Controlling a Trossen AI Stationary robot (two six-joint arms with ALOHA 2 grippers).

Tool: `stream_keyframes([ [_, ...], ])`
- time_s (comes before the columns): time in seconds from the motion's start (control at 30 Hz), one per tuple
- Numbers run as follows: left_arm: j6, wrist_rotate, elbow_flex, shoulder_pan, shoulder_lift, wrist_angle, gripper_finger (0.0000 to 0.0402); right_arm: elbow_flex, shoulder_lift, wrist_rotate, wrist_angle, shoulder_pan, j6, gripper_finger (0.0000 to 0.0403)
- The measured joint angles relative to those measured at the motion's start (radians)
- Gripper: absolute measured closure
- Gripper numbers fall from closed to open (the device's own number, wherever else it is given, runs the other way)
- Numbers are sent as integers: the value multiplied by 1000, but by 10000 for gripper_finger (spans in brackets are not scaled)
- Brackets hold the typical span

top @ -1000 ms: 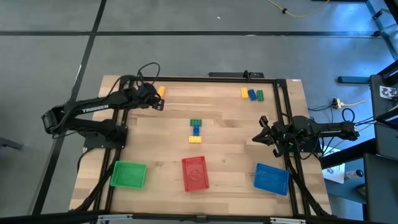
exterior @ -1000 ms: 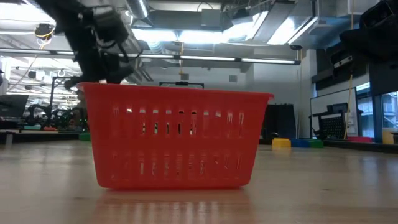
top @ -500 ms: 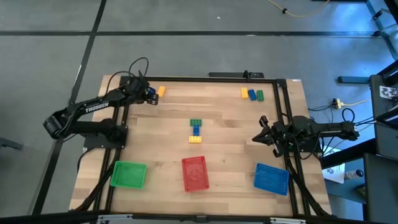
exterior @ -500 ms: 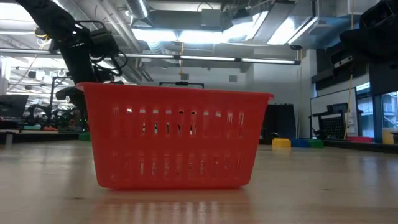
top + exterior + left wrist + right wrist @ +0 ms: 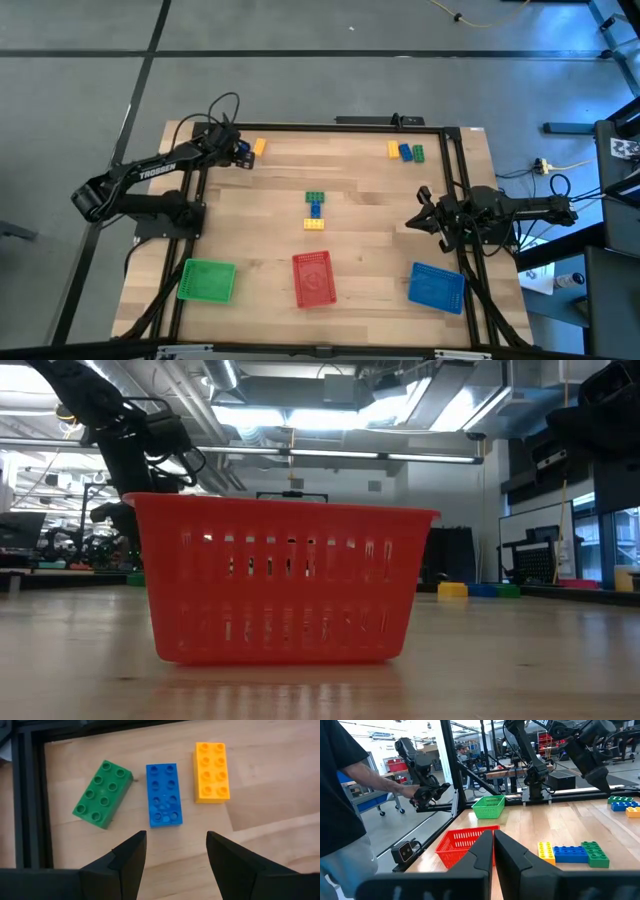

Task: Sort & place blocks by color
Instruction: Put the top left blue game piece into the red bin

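While the high view shows only the yellow block (image 5: 259, 147) beside the left gripper (image 5: 240, 153), its wrist view shows a green block (image 5: 102, 794) and a blue block (image 5: 164, 794) too, just ahead of half-open fingers. These lie near the wooden table's (image 5: 360, 225) far edge and black frame (image 5: 31, 795). The right gripper (image 5: 414, 222) waits pressed together, three joined blocks (image 5: 572, 854) ahead.

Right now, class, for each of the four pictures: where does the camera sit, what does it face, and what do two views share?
High: overhead, facing down; both arms, wooden table.
Low: at tabletop, facing the red tray; left arm above.
Left wrist: over three blocks; open left pincer.
Right wrist: level across the table; shut right pincer.
Shared: high and low both show the red tray.
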Motion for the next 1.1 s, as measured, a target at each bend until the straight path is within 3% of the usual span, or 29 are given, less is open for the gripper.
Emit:
stream_keyframes([
  [0.33,82,-7,0,0,0,98,200,0,0,0,0,0,0,383],
  [1.1,72,94,-1,-1,0,199,201,0,0,0,0,0,0,383],
])
